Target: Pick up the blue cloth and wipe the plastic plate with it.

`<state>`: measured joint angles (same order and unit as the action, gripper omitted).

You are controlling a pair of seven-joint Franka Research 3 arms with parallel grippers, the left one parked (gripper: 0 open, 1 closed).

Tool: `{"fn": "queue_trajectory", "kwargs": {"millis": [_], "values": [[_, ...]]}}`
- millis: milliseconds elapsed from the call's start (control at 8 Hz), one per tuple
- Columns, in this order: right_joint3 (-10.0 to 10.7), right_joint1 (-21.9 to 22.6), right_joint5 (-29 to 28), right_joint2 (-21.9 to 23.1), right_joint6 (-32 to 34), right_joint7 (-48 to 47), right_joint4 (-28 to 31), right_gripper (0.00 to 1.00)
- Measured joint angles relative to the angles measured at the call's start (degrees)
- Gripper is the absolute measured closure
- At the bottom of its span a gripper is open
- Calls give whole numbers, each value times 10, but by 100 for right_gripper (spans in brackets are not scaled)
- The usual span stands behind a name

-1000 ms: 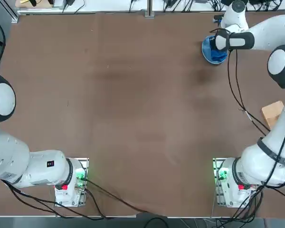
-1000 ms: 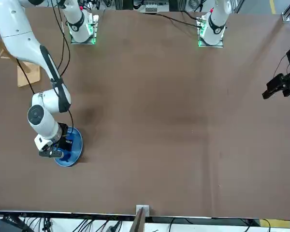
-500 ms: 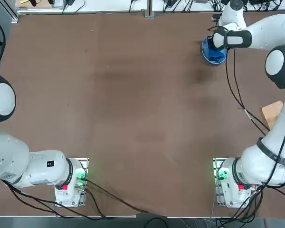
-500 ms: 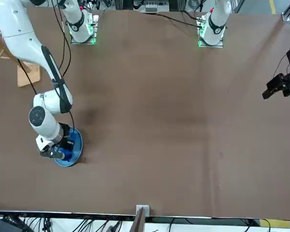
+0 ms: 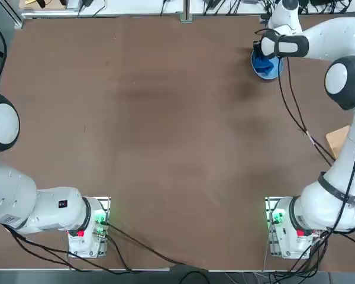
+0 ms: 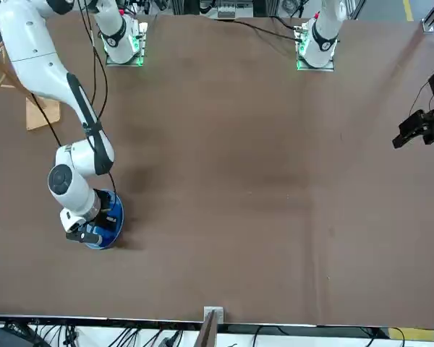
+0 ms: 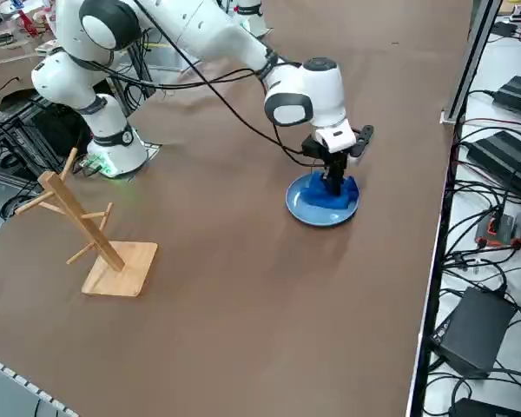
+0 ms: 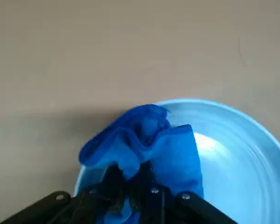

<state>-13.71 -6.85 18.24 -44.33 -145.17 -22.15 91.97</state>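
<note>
We're mid-wipe: right gripper (image 7: pixel 334 184) pinches the blue cloth (image 8: pixel 147 147) tight, pressing it on the plastic plate (image 8: pixel 233 154) at the plate's rim, cloth lapping over the edge, so next we judge a sweep back across the plate's bare centre.

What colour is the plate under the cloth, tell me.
Light sky-blue, plain; the plastic plate shows best in the right wrist view.

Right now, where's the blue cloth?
The blue cloth is bunched in the shut right tool, pressed onto the plastic plate. In the top view that is the table's far right corner, well beyond the wooden rack.
</note>
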Motion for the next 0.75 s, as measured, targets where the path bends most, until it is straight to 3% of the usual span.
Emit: {"fn": "queue_trajectory", "kwargs": {"millis": [750], "values": [[-8, -40, -1, -24, 0, 68, -35, 93]]}}
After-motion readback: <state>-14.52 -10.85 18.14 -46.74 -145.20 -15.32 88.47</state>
